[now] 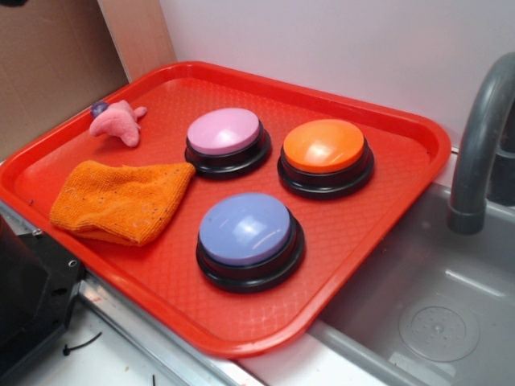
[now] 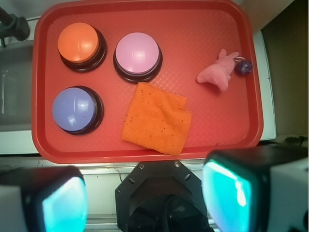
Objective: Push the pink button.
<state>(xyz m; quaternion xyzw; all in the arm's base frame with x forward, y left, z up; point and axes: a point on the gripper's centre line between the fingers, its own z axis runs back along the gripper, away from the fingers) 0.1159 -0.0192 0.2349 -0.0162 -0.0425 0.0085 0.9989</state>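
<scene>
Overhead, the wrist view looks straight down on a red tray (image 2: 231, 130) with a textured floor and raised rim; it takes up most of the counter (image 1: 121, 354), which shows as a pale strip along the tray's near edge. A grey sink basin (image 1: 434, 314) sits just beside the tray, with a grey faucet (image 1: 475, 153) arching over it. Behind the tray stand a white wall (image 1: 338, 40) and a brown panel (image 1: 48, 64).

On the tray, largest first:
- blue-lavender button (image 1: 245, 229), nearest the tray's front rim in the exterior view.
- orange button (image 1: 323, 146), toward the sink side.
- pink button (image 1: 224, 131), black base, pale glossy dome; beside the orange button and untouched.
- folded orange cloth (image 1: 121, 199), one corner reaching close to the pink button's base.
- small pink plush toy (image 1: 117, 122) with a dark bead at one end, near the far rim.

The gripper (image 2: 145, 200) hangs off the tray's edge, well apart from every button. Its jaws are spread wide, holding nothing.
</scene>
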